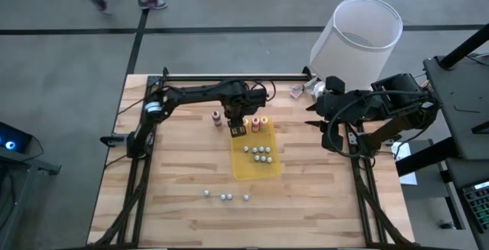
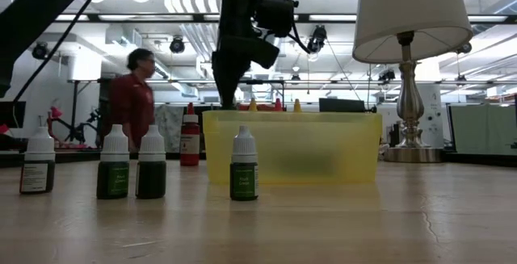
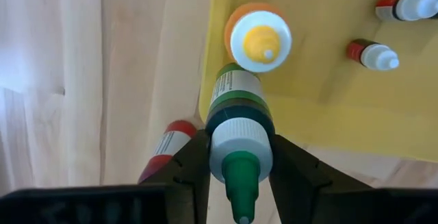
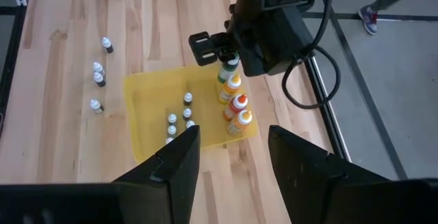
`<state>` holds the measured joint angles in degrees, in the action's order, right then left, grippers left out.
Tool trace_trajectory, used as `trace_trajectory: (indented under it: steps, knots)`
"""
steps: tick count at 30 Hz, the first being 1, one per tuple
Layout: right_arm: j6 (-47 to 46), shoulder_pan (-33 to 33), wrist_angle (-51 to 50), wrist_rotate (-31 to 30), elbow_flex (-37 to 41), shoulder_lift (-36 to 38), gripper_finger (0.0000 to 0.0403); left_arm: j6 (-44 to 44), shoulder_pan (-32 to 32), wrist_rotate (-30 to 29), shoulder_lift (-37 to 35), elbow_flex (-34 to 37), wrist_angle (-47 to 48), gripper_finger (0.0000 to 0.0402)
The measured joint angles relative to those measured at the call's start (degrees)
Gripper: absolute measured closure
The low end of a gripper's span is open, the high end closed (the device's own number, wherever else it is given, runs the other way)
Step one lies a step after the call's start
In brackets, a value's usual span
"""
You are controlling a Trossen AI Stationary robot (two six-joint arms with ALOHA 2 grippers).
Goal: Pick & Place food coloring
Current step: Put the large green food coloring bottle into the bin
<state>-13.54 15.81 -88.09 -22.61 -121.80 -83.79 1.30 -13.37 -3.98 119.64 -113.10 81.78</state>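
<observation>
A green food coloring bottle (image 3: 239, 148) is clamped by the left end effector (image 3: 236, 172) at the yellow tray (image 3: 321, 107) edge; the right end effector (image 4: 233, 148) is held open.

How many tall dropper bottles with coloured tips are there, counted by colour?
Green plastic dropper bottle, held in the left hand: 1
Orange-yellow bottles in the yellow plastic tray: 2
Red bottles, one in tray, one on wooden table: 2
Total: 5

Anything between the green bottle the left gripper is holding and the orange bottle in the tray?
Nothing. In the left wrist view the green bottle, clamped in the left gripper, sits right next to the orange bottle at the yellow tray's edge.
</observation>
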Motion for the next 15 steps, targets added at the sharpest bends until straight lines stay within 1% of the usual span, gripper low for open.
trace_trajectory:
  steps: [15]
  knots:
    - [0.22, 0.0, -0.02, 0.0, 0.0, 0.0, 0.0236, -0.23, -0.07, 0.05, 2.56, 0.07, -1.28, 0.0305]
